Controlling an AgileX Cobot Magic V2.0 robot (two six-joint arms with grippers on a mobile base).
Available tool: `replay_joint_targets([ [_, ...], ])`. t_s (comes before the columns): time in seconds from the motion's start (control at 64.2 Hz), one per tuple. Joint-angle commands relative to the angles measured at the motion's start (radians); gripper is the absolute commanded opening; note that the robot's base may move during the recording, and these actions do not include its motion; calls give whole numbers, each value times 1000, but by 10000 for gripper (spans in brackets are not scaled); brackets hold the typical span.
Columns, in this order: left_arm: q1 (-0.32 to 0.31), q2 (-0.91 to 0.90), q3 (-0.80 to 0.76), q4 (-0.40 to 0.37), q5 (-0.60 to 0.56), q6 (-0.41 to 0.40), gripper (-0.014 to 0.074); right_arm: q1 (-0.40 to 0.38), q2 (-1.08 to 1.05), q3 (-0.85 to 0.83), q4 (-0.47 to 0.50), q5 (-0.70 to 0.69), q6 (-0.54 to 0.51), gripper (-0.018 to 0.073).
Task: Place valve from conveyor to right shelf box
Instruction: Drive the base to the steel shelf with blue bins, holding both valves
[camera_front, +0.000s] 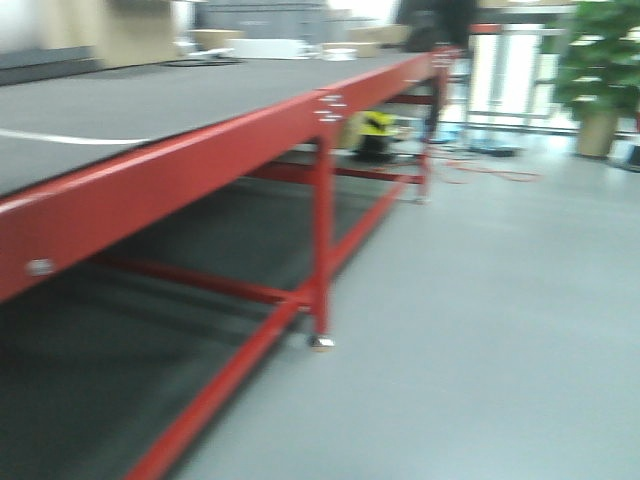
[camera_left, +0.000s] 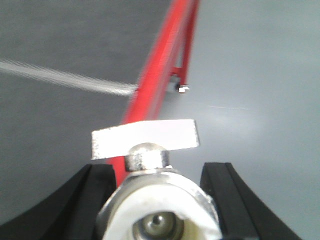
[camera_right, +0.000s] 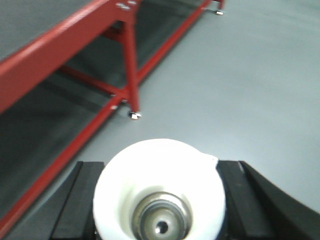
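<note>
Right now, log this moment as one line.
left gripper: shut on silver valve | right gripper: shut on white-capped valve | conveyor: left of front view | shelf box: not in view

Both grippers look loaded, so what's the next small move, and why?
Probably keep both shut and turn away from the conveyor: the left gripper clamps a silver valve, the right gripper a white-capped valve, and no shelf box is in view.

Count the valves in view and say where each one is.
2. One valve is held in the left gripper, the other valve in the right gripper. None shows on the conveyor, but the blurred front view could hide some.
</note>
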Motion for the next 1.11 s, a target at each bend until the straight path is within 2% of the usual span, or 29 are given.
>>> replay_joint_targets([
  [0.0, -6, -16, -15, -8, -41, -6, -111, -1, -21, -16, -10, -67, -1, -153],
  [1.09, -6, -16, -15, -8, -41, -6, -111, -1, -21, -16, -10, -67, -1, -153],
])
